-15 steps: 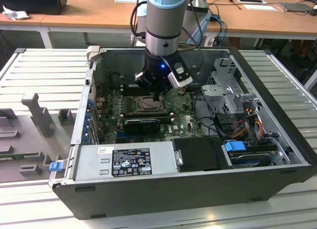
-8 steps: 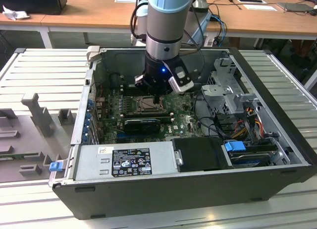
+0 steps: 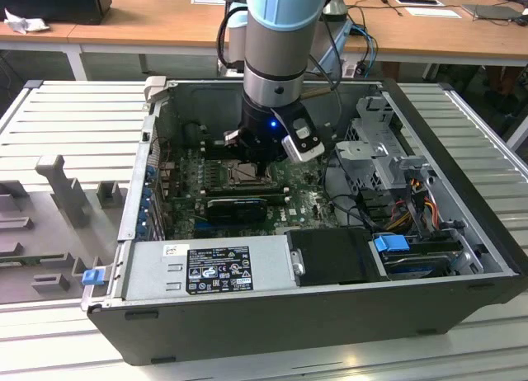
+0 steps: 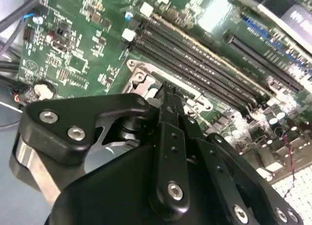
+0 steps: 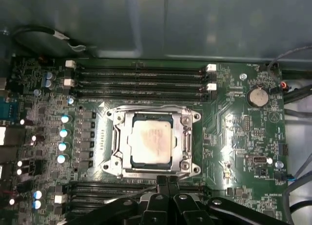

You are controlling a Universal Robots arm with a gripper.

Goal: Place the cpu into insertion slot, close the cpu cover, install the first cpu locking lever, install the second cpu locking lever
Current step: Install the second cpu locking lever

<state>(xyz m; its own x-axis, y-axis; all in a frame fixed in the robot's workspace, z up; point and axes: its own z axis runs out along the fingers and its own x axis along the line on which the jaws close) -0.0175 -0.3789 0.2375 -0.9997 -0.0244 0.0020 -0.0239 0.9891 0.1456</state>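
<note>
My arm reaches down into the open computer case (image 3: 462, 232) that lies on the ribbed metal worktop (image 3: 74, 125), with my hand (image 5: 168, 182) just above the green circuit board (image 5: 234, 127). In both wrist views my fingers (image 4: 168, 105) are drawn together, tip against tip, with nothing between them. They stand at the edge of the insertion slot (image 5: 113, 137), on the side nearest the lower bank of long black memory slots (image 5: 112, 191).

The cpu (image 5: 151, 141) lies flat inside the insertion slot, its pale metal face upward. The cpu cover (image 5: 184, 132) lies down over it, its silvery frame around the chip's edges and the chip's face showing through the square opening. A thin metal lever (image 5: 146, 189) runs along the slot's near edge beside my fingertips; I cannot tell whether it is latched.

In the exterior view a black expansion card (image 3: 238, 206) stands on the board just beside my hand, and a grey power supply (image 3: 206, 270) fills the near corner of the case.
</note>
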